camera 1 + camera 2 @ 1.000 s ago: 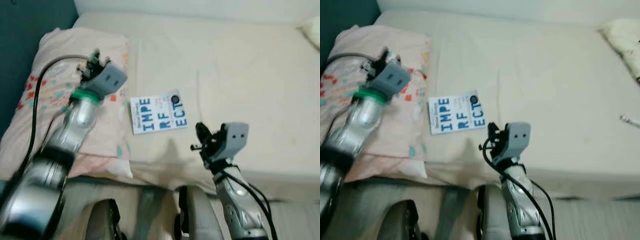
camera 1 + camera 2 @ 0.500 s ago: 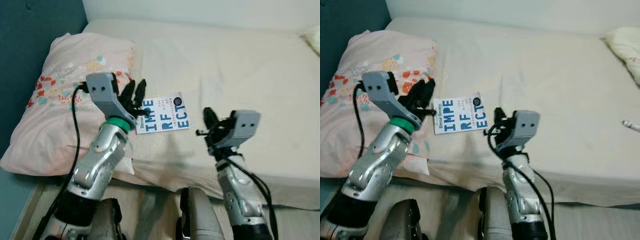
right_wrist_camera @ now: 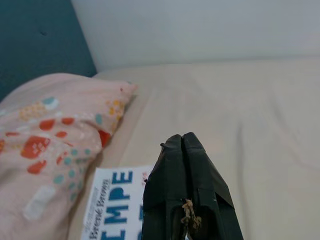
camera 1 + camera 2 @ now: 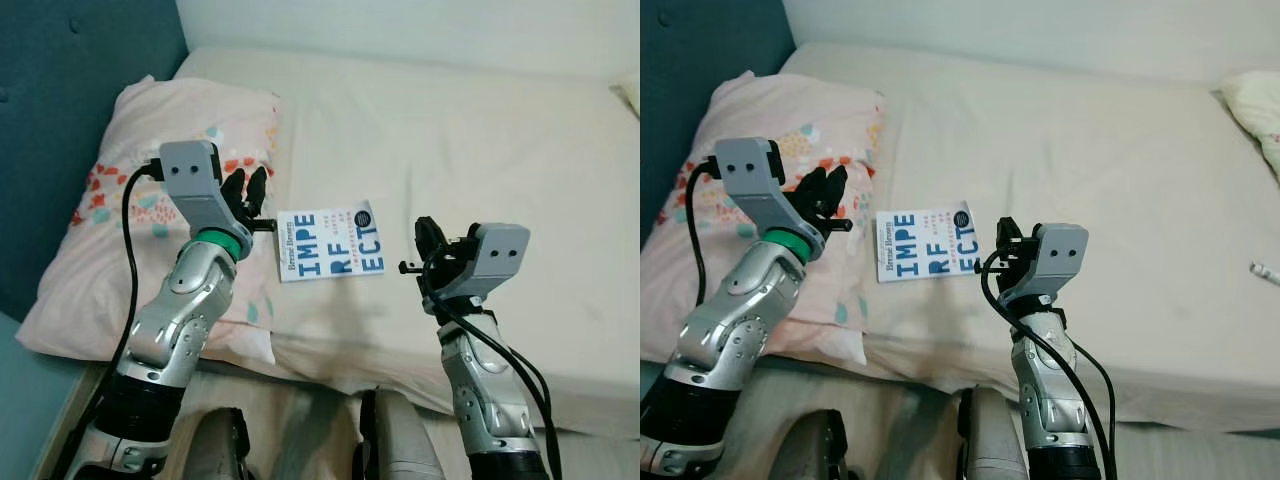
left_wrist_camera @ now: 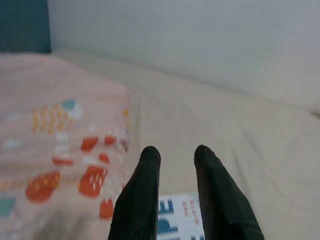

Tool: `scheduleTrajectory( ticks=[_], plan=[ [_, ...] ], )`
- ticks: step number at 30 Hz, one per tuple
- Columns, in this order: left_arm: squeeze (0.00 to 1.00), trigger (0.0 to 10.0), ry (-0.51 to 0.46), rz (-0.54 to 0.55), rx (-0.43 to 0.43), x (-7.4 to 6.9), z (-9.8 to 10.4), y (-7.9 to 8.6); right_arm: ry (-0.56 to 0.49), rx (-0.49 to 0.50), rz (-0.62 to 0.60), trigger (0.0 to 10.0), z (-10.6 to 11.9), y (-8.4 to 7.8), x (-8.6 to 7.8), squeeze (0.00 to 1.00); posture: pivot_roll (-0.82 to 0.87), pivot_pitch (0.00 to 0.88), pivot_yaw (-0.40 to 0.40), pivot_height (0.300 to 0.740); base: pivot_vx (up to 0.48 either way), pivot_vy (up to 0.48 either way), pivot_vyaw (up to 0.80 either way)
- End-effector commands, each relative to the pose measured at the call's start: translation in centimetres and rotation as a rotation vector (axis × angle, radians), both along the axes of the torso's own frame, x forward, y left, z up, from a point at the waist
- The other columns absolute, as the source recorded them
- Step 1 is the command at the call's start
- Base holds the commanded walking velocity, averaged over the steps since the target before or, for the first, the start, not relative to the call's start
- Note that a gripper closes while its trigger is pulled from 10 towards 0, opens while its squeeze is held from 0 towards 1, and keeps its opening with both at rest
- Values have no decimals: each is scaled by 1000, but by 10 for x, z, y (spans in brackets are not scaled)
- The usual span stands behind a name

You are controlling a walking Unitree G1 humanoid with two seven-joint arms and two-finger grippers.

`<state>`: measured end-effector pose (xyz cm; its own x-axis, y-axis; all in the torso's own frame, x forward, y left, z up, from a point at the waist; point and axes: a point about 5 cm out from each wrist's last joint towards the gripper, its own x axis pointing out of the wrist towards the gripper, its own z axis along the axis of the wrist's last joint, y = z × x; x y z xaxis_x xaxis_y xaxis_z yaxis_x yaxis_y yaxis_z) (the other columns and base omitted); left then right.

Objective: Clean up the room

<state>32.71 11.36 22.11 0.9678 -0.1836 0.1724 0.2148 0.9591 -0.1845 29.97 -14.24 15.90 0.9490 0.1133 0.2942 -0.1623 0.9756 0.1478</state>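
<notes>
A white book with big blue letters lies flat on the beige bed, just beside a pink patterned pillow. My left gripper hovers open over the pillow's edge, a little left of the book; in the left wrist view its two black fingers stand apart with the book's corner below them. My right gripper is raised just right of the book, near the bed's front edge. The right wrist view has its fingers pressed together, holding nothing.
A dark teal headboard stands left of the pillow. A second pale pillow lies at the far right of the bed, with a small white object near that edge. The floor and my legs are below the front edge.
The camera has shifted. My left arm swung off the top of the pillow toward the book, then drew back slightly left. The right gripper stays shut but has moved higher.
</notes>
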Motion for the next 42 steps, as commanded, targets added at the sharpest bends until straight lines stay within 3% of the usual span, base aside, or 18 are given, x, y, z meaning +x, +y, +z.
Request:
scheduleTrajectory(
  ticks=[1,11,17,23,30,42],
  plan=[
    [0,10000,4,-3,32,-1,-7,-1,9,-5,-3,10000,-4,0,-1,0,-53,117,34,681,0,0,0],
    [0,10000,27,-7,68,1,-12,-5,16,-16,-6,10000,-5,-3,3,0,-52,105,29,708,0,0,0],
    [0,10000,53,-91,116,3,-21,-12,23,-15,-37,10000,-6,-10,5,0,-61,94,31,731,0,0,0],
    [0,10000,20,-162,144,5,-16,-18,24,-2,-107,10000,-5,-19,8,0,-67,84,35,736,0,0,0],
    [0,10000,-15,-192,136,5,-9,-25,23,-3,-106,10000,-5,-21,9,0,-72,83,35,736,0,0,0],
    [0,10000,-38,-210,128,5,-5,-25,28,3,-103,10000,-7,-18,10,0,-67,93,37,736,0,444,0]
  ],
)
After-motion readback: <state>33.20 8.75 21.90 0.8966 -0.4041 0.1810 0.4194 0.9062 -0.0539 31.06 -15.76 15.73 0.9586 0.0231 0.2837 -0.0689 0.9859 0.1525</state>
